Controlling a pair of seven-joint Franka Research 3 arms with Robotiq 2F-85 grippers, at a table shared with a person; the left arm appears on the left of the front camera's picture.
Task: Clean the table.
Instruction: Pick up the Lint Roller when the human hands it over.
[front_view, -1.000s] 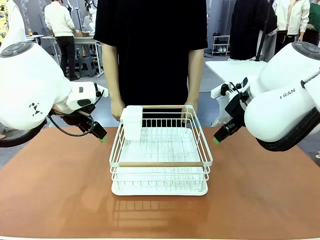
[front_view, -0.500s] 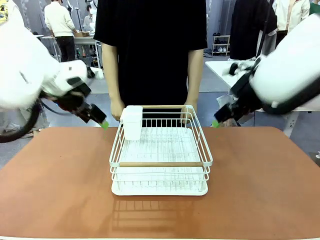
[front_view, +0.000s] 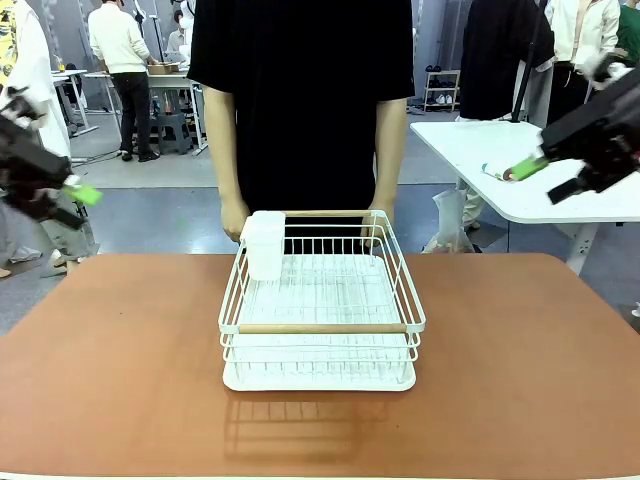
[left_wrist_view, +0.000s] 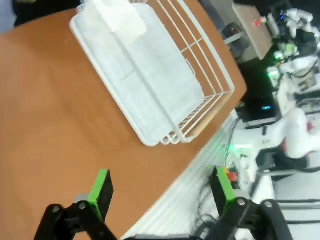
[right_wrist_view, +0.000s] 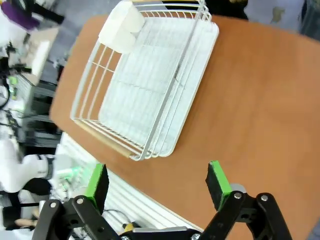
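Currently both sets of jaws are standing apart and empty. The left gripper (left_wrist_view: 161, 181) is hovering left of the rack (front_view: 320, 300), and the right gripper (right_wrist_view: 156, 176) is hovering right of it. The table (front_view: 120, 380) is lying under the rack. The rack is probably handling as light, stiff wire, so grip its wooden rail (front_view: 322, 328).

Rack (front_view: 320, 328) centred on the surface (front_view: 120, 380).
A container (front_view: 265, 245) sits in its far-left corner; a person (front_view: 300, 100) stands behind.

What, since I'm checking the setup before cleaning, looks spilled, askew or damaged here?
Nothing stands out. The dish rack sits upright and square on the table, a white holder at its far left corner; no spill or damage shows.
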